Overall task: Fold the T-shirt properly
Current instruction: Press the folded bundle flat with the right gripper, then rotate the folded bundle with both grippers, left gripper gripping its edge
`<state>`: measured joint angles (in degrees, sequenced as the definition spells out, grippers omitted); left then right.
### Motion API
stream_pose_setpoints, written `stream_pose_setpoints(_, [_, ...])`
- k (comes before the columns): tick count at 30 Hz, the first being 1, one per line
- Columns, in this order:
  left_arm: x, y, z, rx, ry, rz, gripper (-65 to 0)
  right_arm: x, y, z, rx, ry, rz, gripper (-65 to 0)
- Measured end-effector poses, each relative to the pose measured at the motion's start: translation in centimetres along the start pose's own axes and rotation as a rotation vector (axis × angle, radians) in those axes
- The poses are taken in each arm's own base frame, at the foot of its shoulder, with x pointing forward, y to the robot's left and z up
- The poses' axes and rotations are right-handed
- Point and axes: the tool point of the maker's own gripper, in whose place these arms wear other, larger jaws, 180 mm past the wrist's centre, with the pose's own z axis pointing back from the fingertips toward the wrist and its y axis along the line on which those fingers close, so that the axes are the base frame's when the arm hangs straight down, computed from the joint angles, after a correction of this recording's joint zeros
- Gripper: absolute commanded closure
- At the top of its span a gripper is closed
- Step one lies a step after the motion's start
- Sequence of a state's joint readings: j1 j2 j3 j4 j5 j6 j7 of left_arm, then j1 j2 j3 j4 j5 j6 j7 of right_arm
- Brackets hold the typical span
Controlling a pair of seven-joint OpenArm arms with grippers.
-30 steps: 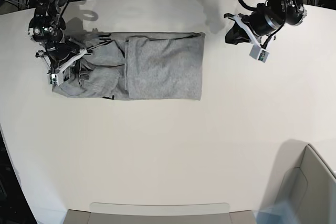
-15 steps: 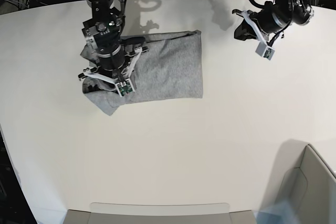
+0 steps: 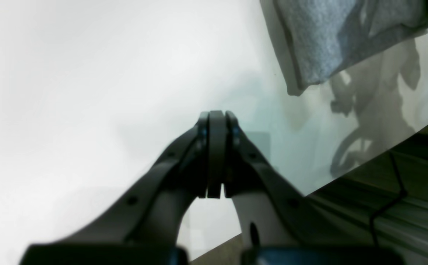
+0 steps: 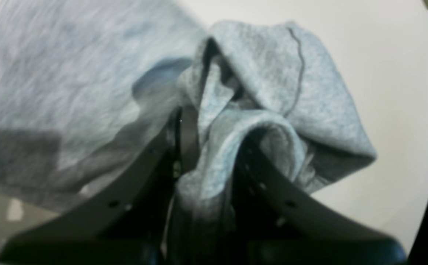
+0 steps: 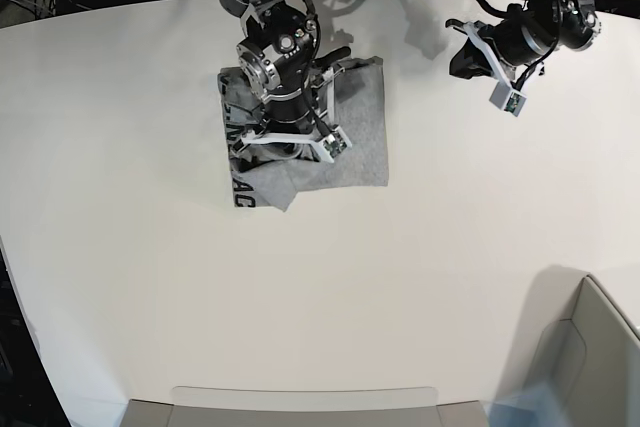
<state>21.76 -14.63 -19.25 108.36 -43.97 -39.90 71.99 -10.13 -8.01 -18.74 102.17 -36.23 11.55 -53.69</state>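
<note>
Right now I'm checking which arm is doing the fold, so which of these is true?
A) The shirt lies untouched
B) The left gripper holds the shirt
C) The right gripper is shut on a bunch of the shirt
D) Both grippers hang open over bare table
C: in the right wrist view, the right gripper pinches bunched grey fabric of the T-shirt, while the left gripper is shut on nothing above the bare table.

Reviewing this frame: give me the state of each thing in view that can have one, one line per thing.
T-shirt: partly folded on the table, one end bunched and lifted over the rest, black lettering showing at its edge.
Right gripper: shut on a bunch of the T-shirt, above the garment.
Left gripper: shut, holding nothing, off to the side over bare table.
Table: white, bearing the shirt.
</note>
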Motion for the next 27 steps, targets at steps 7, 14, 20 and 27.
stream_pose_setpoints(7, [0.0,0.0,0.0,0.000,0.001,-0.001,0.0,2.1,1.6,-0.4,-0.009,-0.039,-0.004,-4.8])
stream_pose_setpoints(14, [0.0,-0.1,0.0,-0.002,-0.001,0.001,0.0,2.0,4.5,-1.1,0.039,-0.024,0.060,-20.1])
stream_pose_setpoints(20, [0.0,0.0,0.0,-0.001,-0.001,0.001,0.0,4.3,7.4,0.7,0.094,-0.113,0.140,-22.3])
stream_pose_setpoints(27, [0.0,0.0,0.0,-0.001,0.000,0.001,0.0,8.0,7.9,2.9,0.100,-0.245,0.172,-22.3])
